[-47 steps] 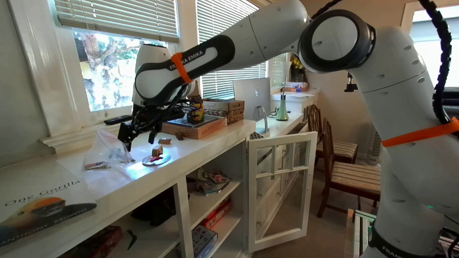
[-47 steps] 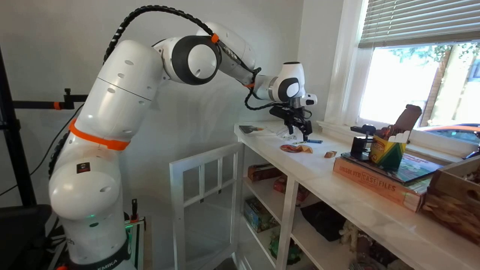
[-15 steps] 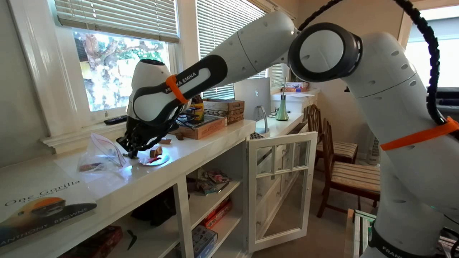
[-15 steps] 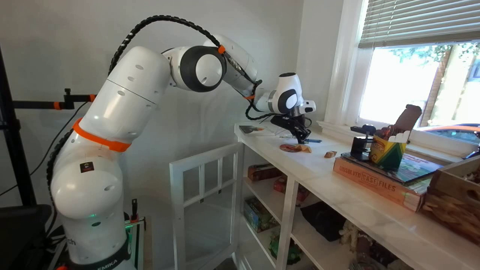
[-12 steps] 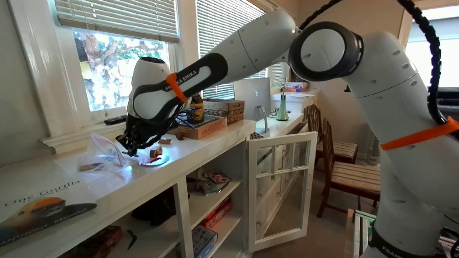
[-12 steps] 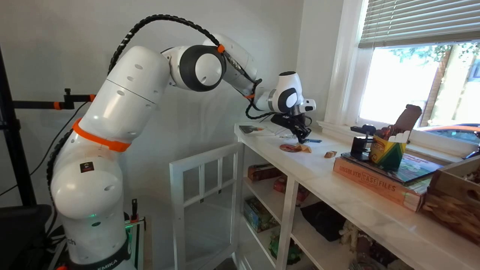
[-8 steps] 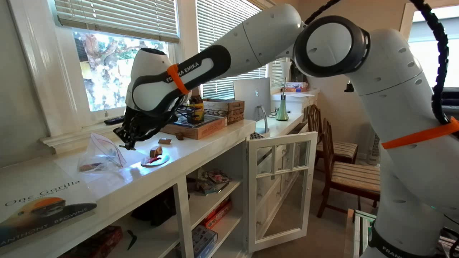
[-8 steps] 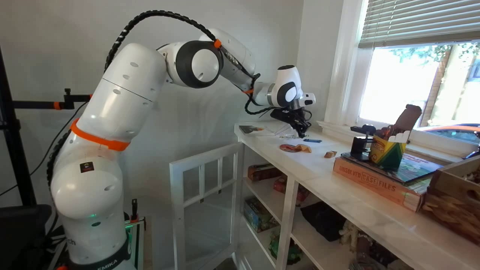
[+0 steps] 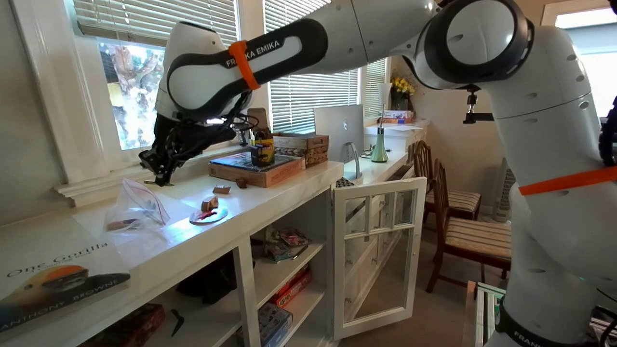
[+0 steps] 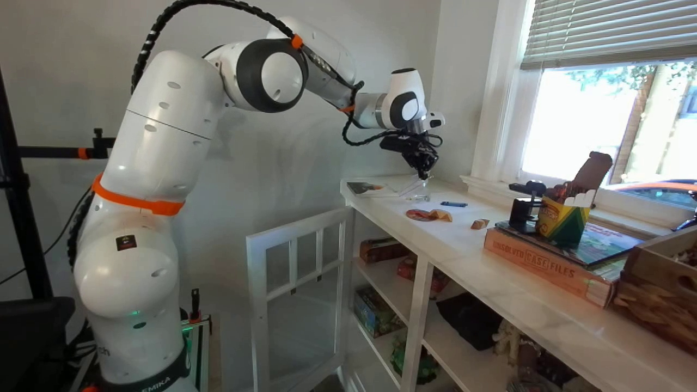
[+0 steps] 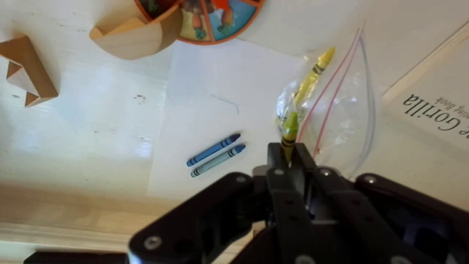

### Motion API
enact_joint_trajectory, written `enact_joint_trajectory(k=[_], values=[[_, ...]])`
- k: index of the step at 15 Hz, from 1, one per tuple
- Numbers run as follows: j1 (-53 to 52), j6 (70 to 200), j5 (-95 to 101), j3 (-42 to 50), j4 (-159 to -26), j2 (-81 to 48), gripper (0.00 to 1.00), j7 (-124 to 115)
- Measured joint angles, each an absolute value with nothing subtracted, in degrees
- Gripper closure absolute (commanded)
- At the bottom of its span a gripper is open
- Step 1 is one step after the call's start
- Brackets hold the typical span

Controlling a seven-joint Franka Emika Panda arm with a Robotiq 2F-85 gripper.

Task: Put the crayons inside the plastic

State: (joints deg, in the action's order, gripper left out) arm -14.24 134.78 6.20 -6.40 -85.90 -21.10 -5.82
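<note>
My gripper (image 11: 288, 149) is shut on a yellow-green crayon (image 11: 290, 126), held across the fingertips. In an exterior view the gripper (image 9: 160, 179) hangs above the white counter, on the window side of the clear plastic bag (image 9: 137, 207). From the wrist, the held crayon overlaps the near edge of the plastic bag (image 11: 344, 117), whose pink-striped mouth stands partly apart. A yellow crayon (image 11: 307, 87) appears to lie inside the bag. Two blue crayons, one darker (image 11: 213, 149) and one paler (image 11: 218, 161), lie side by side on a sheet of paper.
A round picture disc (image 9: 208, 217) and small wooden blocks (image 11: 29, 69) lie close by. A book (image 9: 53, 279) is past the bag. A flat game box (image 10: 544, 267) carries a yellow-green crayon box (image 10: 566, 220). The window sill (image 9: 91, 190) runs along the back.
About three seconds ago the jaws were open; they have since shut on the crayon. Over the last second the gripper has risen from the counter with it, moving left in both exterior views.
</note>
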Motion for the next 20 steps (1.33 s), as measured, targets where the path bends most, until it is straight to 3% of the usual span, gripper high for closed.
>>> enact_joint_trajectory(k=[6,20], values=[[-14.2,128.1,6.0,-8.6,-86.0,-17.9,0.97,-2.2],[-14.0,127.2,4.9,-9.9,-85.9,-20.4,0.97,1.6]])
